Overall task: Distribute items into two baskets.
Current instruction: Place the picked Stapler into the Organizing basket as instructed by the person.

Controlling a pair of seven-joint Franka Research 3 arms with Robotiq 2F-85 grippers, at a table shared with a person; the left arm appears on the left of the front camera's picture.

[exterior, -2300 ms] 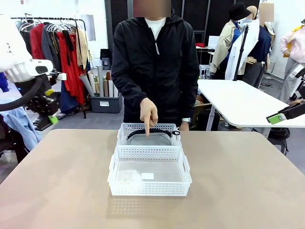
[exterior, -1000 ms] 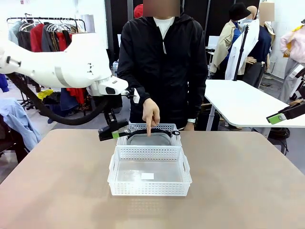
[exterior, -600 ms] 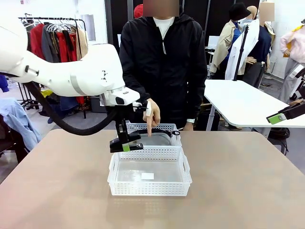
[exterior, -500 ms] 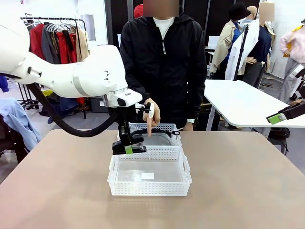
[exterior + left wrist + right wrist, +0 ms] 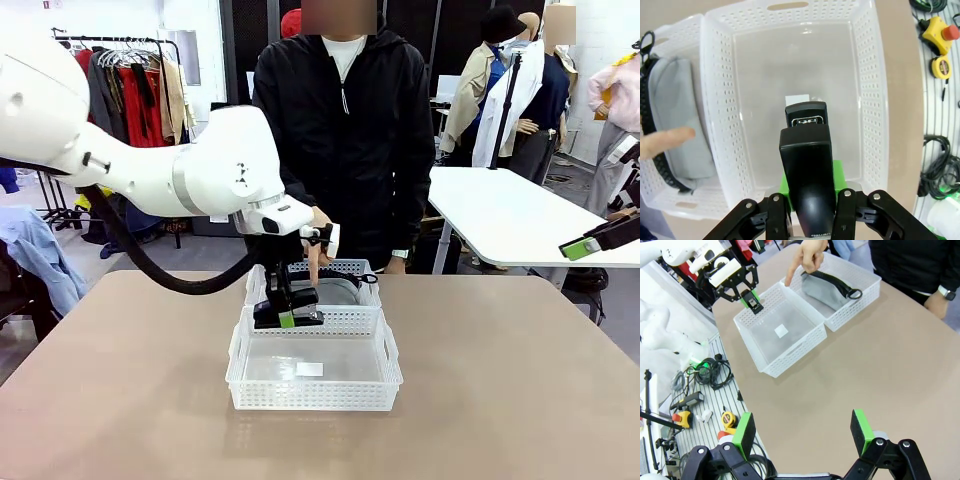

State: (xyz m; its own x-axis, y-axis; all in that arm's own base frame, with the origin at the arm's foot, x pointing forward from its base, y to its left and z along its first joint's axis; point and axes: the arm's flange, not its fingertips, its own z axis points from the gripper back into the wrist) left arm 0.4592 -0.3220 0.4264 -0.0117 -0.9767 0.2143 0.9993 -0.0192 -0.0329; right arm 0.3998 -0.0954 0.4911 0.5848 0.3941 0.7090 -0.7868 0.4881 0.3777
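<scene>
Left gripper point(image 5: 288, 318): closed on the stapler point(image 5: 807, 170), which sticks out lengthwise between the pads; it hangs over the inside of the near basket point(image 5: 385, 375), so the stapler would likely fall inside if let go.
Stapler: above the near basket's bare floor, over its small label, touching nothing but the pads.
Pouch point(image 5: 686, 131): lies in the far basket point(image 5: 365, 268), zipper edge along one wall; that basket is taken, which probably explains why the stapler is aimed at the other.
Person's hand point(image 5: 807, 254): one finger points down at the pouch, apparently marking it or its basket.
Baskets: end to end, touching, near the table's point(image 5: 520, 380) far edge.
Right gripper point(image 5: 802, 432): wide open, empty, high over the table's right side, clear of the work.
</scene>
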